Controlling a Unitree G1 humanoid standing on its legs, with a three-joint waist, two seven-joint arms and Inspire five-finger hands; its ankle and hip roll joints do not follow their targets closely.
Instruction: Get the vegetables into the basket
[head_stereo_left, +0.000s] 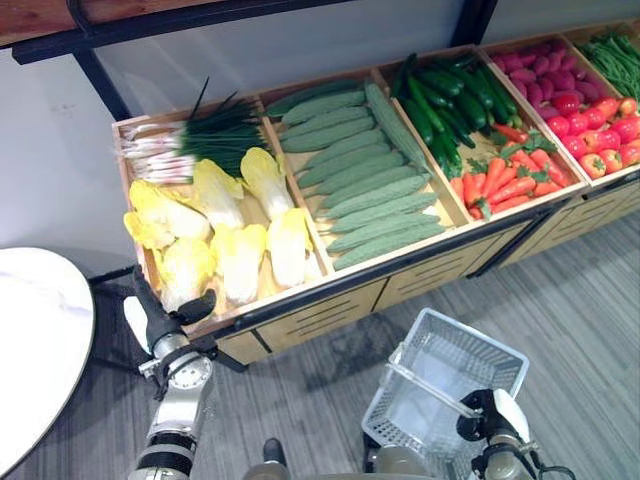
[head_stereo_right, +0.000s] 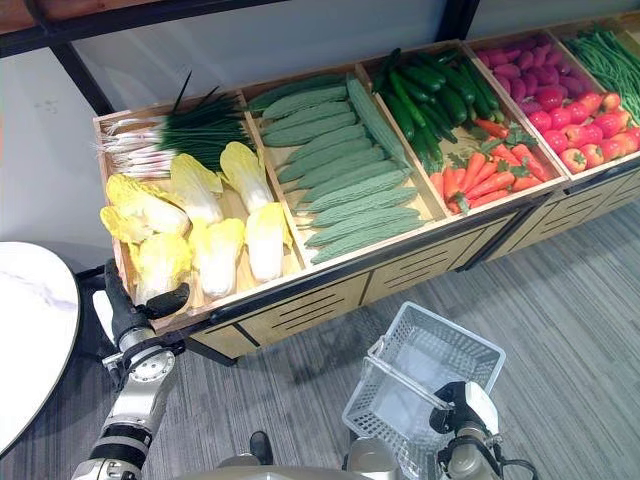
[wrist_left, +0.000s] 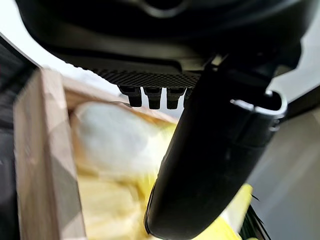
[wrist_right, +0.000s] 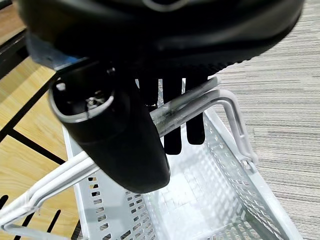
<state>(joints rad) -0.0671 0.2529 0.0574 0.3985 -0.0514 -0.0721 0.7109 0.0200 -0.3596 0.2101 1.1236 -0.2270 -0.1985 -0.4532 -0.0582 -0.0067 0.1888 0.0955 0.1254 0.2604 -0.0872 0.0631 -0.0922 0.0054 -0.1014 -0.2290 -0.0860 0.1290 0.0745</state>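
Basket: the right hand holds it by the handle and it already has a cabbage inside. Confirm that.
Wrong on one count: the basket holds nothing yet, as the right wrist view shows. The right hand does hold it by the handle. The cabbages lie in their crate by the left hand.

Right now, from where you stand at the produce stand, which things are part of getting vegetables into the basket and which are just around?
For the job:
- white basket, carried by right hand on its handle
- yellow cabbages, with left hand at the crate's near corner
- ridged green gourds
- cucumbers
- carrots

Just around:
- white round table
- wooden crates
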